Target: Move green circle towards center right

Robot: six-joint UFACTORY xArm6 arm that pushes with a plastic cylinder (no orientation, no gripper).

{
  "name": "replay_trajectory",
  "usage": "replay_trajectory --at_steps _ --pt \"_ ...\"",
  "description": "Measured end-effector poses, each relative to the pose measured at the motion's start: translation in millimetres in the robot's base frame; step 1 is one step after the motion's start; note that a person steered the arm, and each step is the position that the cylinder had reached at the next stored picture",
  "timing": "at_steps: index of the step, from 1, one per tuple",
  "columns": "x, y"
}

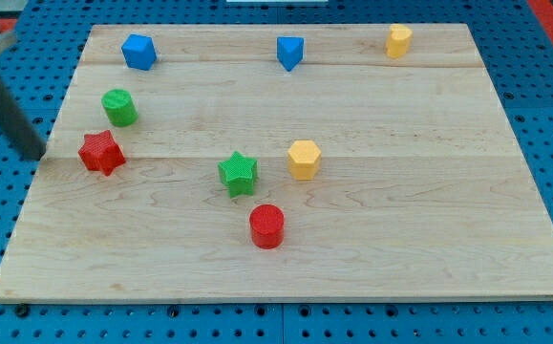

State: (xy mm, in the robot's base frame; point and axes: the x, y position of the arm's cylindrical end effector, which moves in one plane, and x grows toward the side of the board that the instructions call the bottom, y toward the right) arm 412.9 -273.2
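Observation:
The green circle (119, 107) is a short green cylinder near the upper left of the wooden board (429, 191). My tip (35, 153) is at the board's left edge, to the left of and below the green circle, and just left of the red star (101, 153). The dark rod slants up to the view's top left. The tip touches no block.
A blue cube (138, 52), a blue triangular block (289, 53) and a yellow heart (398, 40) line the top. A green star (238, 174), a yellow hexagon (304, 159) and a red cylinder (267, 226) sit mid-board. A blue pegboard surrounds the board.

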Motion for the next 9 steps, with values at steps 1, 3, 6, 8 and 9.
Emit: replay_trajectory --at_steps 1,3,6,8,9 --pt "-33.4 55.3" --pt "-61.3 22.4" --pt "-46.0 201.2" --pt "-41.3 311.3" --pt "-38.0 345.2"
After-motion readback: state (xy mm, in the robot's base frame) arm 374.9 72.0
